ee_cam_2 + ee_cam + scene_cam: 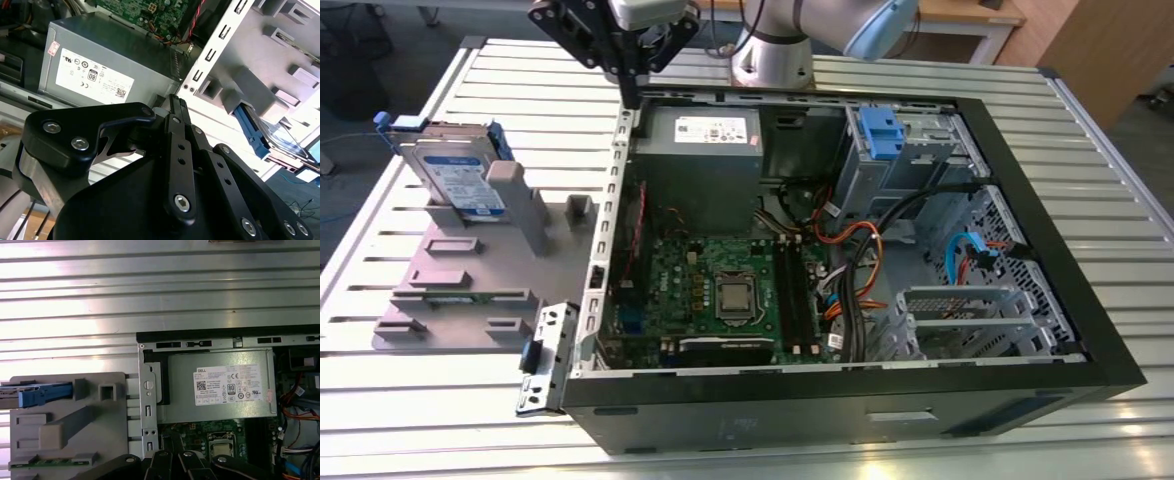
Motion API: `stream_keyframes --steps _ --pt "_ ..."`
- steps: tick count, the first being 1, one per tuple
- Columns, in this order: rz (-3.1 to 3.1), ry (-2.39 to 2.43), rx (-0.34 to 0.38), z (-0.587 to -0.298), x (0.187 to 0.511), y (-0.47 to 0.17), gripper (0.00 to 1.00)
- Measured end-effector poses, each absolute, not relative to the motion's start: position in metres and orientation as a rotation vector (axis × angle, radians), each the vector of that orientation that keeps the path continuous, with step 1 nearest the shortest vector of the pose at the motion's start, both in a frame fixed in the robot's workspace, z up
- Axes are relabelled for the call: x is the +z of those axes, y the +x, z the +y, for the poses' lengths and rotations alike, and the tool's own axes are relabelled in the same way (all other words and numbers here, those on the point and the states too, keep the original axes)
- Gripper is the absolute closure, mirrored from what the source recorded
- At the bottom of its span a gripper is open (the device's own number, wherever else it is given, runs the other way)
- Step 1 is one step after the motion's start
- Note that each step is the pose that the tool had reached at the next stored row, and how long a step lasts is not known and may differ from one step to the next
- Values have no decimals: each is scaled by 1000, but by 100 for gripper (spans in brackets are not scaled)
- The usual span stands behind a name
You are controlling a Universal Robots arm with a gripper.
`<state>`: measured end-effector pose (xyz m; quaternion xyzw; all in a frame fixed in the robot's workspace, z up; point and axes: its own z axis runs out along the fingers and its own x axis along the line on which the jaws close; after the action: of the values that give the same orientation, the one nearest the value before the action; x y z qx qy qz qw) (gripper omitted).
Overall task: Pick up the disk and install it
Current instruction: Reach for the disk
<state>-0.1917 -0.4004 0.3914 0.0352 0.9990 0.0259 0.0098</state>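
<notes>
The disk (460, 180), a silver drive with a white-and-blue label in a blue bracket, stands on edge in a grey holder (467, 270) at the exterior view's left, beside the open computer case (854, 250). Its blue bracket also shows in the first wrist view (42, 392) and the second wrist view (255, 135). My gripper (630, 88) hangs over the case's back corner, near the power supply, well apart from the disk. Its black fingers (177, 107) are pressed together, shut on nothing.
The case lies open on a slatted metal table (1067, 130). Inside it are a grey power supply (700, 150), a green motherboard (720, 290), cables, and a grey drive cage with a blue latch (881, 135). A loose metal bracket (544, 360) lies at the case's front corner.
</notes>
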Motion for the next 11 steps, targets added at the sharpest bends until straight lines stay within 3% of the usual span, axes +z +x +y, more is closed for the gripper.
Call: stream_keyframes --steps 11 --pt "3119 110 81 -400 391 -194 89"
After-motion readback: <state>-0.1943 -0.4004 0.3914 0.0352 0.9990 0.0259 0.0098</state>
